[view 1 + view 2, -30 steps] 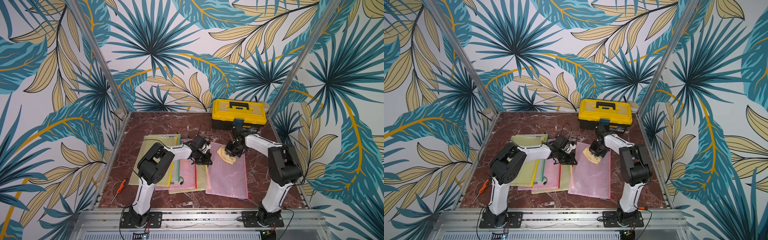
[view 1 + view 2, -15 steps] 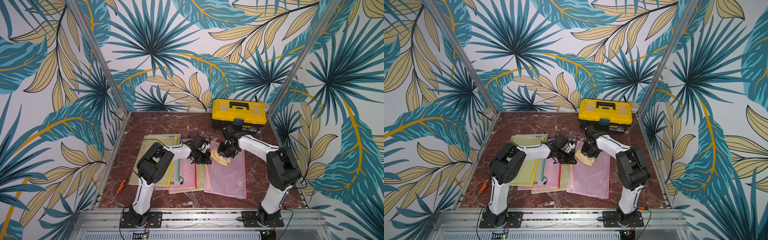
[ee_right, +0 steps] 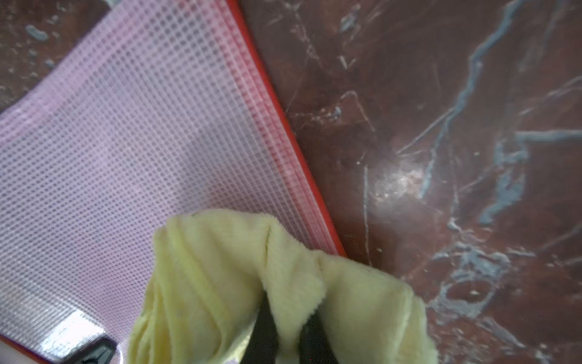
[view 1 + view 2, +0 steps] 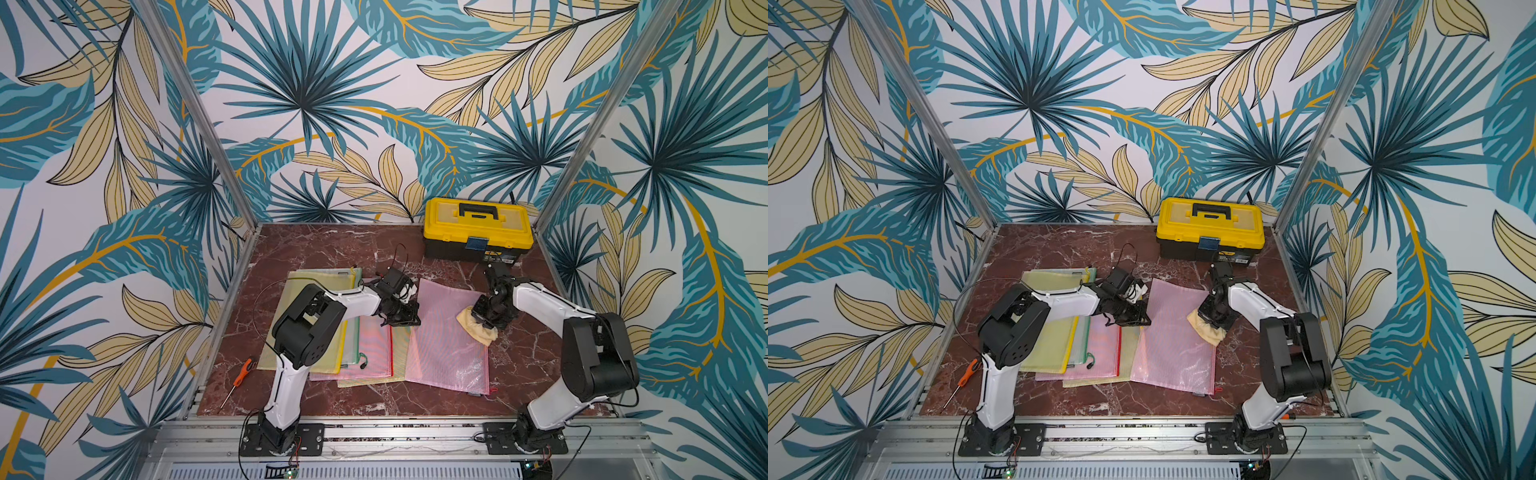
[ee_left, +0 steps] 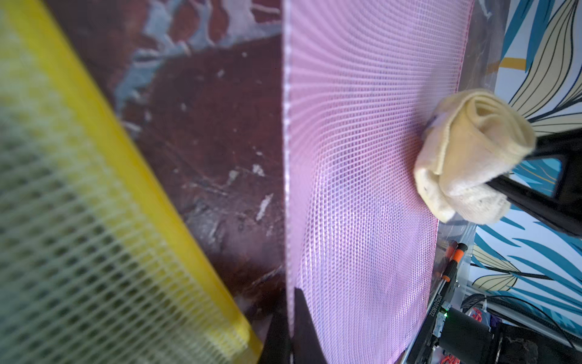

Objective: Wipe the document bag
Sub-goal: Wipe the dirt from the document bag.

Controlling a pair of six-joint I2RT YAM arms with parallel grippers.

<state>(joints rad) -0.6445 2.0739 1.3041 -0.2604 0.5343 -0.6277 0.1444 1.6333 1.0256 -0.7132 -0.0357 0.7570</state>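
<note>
The pink mesh document bag (image 4: 444, 349) lies flat on the red-brown marble tabletop (image 4: 332, 249), right of centre, just right of a stack of yellow and pink mesh bags (image 4: 365, 345). Its left edge, near the far corner, is pinched by the fully closed left gripper (image 5: 288, 340); in the left wrist view the edge is seen passing between the dark fingers. A pale yellow folded cloth (image 4: 467, 322) is clamped in the closed right gripper (image 3: 289, 334) and is pressed down at the bag's red-trimmed right edge (image 3: 293, 126), in the far half, with part of the cloth hanging over bare marble. The stroke is judged to be at its right-hand end, so it is best turned back leftwards. The cloth should be kept broad and lightly pressed, so that the red trim is not caught and folded under. The left pinch should be held firm so that the light bag is not dragged, and later passes should be stepped towards the near end. Compared with half a second earlier, the cloth is found farther right and slightly nearer. Then it was on the bag's far left part, close to the left gripper. The left arm and the bag have shifted slightly.
</note>
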